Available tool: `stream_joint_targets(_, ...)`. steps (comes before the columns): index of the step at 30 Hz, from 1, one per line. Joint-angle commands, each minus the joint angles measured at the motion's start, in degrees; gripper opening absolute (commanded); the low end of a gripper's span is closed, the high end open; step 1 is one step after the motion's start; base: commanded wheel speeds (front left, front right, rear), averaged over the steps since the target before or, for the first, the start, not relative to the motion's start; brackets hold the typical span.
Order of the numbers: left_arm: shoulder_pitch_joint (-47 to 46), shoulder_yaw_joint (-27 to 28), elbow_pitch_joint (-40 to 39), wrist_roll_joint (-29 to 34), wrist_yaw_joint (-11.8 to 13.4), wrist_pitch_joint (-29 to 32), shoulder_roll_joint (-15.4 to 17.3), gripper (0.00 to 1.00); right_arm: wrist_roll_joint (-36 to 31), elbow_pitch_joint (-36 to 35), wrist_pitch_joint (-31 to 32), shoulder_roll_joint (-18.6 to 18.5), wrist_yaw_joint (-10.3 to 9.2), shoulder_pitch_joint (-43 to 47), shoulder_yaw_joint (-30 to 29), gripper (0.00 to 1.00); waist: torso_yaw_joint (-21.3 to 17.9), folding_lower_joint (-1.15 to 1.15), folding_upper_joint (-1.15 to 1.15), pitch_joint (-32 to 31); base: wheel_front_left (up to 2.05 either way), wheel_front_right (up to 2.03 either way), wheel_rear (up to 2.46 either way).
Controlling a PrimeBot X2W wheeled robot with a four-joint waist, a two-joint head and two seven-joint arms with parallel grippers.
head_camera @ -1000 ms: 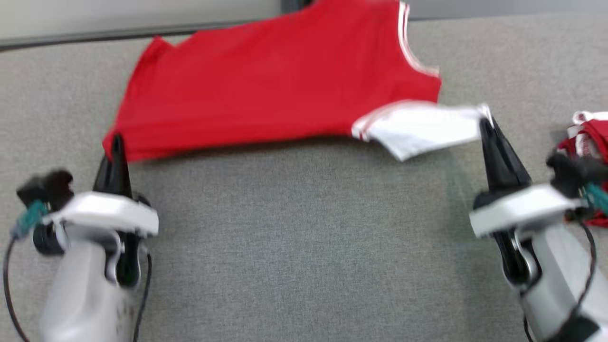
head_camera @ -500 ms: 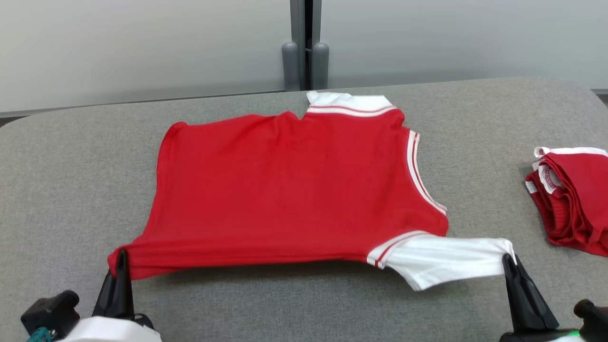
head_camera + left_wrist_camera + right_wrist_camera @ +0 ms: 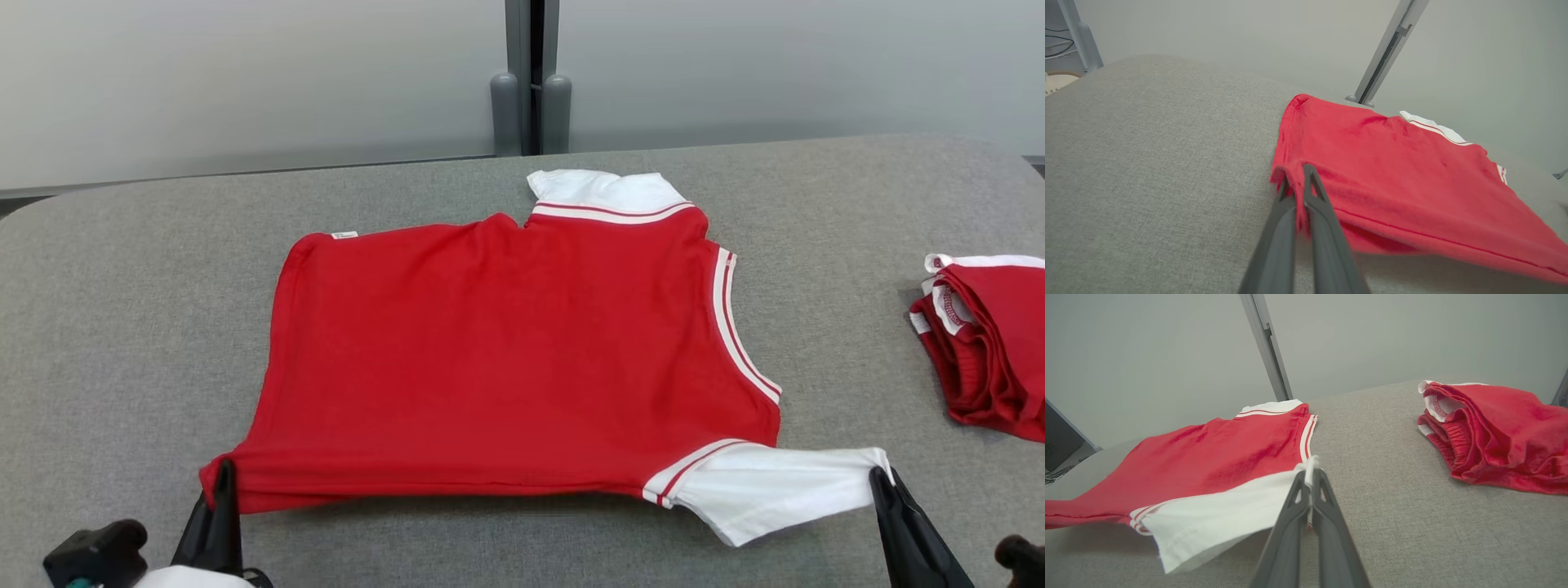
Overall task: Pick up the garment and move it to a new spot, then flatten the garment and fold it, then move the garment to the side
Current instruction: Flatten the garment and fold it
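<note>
From the head view we see the red shirt [image 3: 506,351] spread across the grey table [image 3: 122,327], its near edge lifted. Our left gripper [image 3: 224,469] is pinched tight on the hem corner. Our right gripper [image 3: 882,478] is clamped on the tip of the near white sleeve [image 3: 775,490]. This view alone gives us the small white label [image 3: 344,235] at the far-left corner and the whole outline, with the far sleeve [image 3: 604,192] by the partition post [image 3: 531,82]. A folded red pile [image 3: 988,343] lies well apart on the right.

In the left wrist view, the left gripper [image 3: 1296,171] has its fingers closed with red hem cloth bunched between them, a detail the head view hides.

In the right wrist view, the right gripper [image 3: 1310,473] has its fingers closed on the white sleeve [image 3: 1220,506]. The folded red pile [image 3: 1494,428] shows its stacked layers and white trim.

Against half a second ago, the shirt lies slightly nearer us compared with the pile, and the label has come into sight.

We count two grippers, one spread shirt with two white sleeves, one label and one folded pile.
</note>
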Motion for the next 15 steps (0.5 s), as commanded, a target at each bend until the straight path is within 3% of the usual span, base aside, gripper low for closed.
stream_joint_targets(1,-1.9,-0.4,0.5,-0.2,0.1,0.7,0.5,0.00,-0.3,0.6,0.5,-0.4,-0.06,-2.1,0.1,0.00,0.2,0.00,0.00,1.3,0.00,0.00,0.00)
stream_joint_targets(8,-8.0,-3.0,6.1,-0.3,-1.5,4.1,1.4,0.00,1.1,8.9,0.4,-3.0,-0.05,-12.8,1.3,0.00,0.5,0.00,0.00,5.9,0.00,0.00,0.00)
stream_joint_targets(15,-15.0,-3.5,11.2,-0.4,-2.6,3.2,1.9,0.00,2.5,18.4,-1.2,-5.0,-0.05,-23.0,4.5,0.00,1.4,0.00,0.00,9.3,0.00,0.00,0.00)
